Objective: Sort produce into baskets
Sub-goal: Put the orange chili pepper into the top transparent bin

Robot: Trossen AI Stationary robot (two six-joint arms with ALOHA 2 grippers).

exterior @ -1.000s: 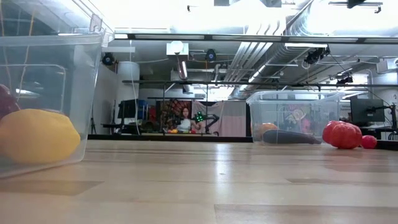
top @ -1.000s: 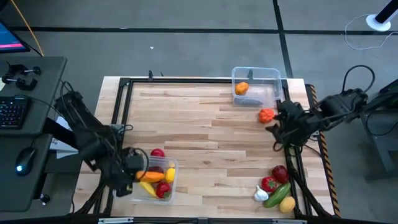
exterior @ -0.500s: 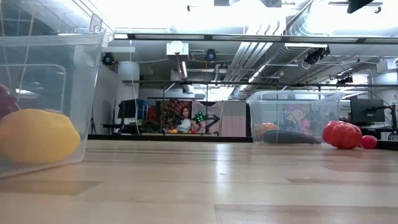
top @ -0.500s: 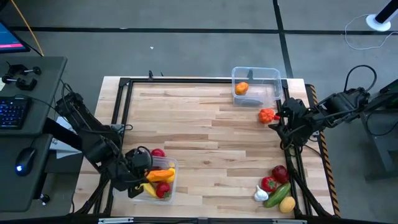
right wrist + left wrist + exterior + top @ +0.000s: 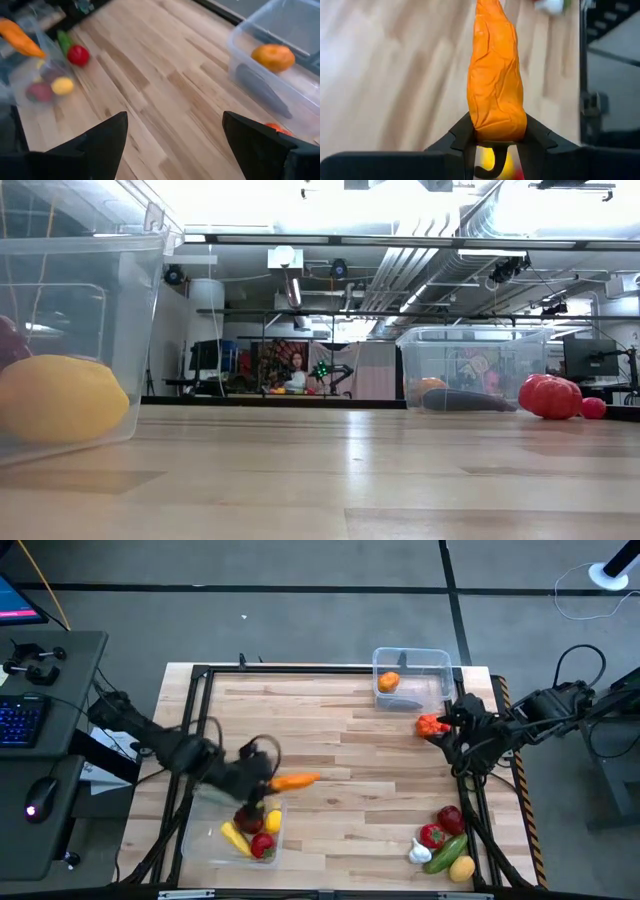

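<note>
The wooden table (image 5: 340,760) carried two clear baskets. The far basket (image 5: 412,677) stood near the right arm and held an orange fruit (image 5: 388,682). The near basket (image 5: 247,828) stood on the left arm's side and held yellow and red pieces.

The left gripper (image 5: 262,783) hung above the table just beyond the near basket. Its jaws were clamped on the thick end of an orange carrot (image 5: 294,781). The long axis of the carrot ran straight forward from the jaws, with the tip pointing toward the middle of the table and the right side. The far basket lay well apart from this tip, across the table.

The right gripper (image 5: 446,732) waited beside the far basket with its jaws wide apart and empty, and a red-orange pepper (image 5: 429,725) lay just beside it. In my judgement the right arm was much nearer to the far basket, so the left arm would need a long reach across the table to bring the carrot there.
</note>
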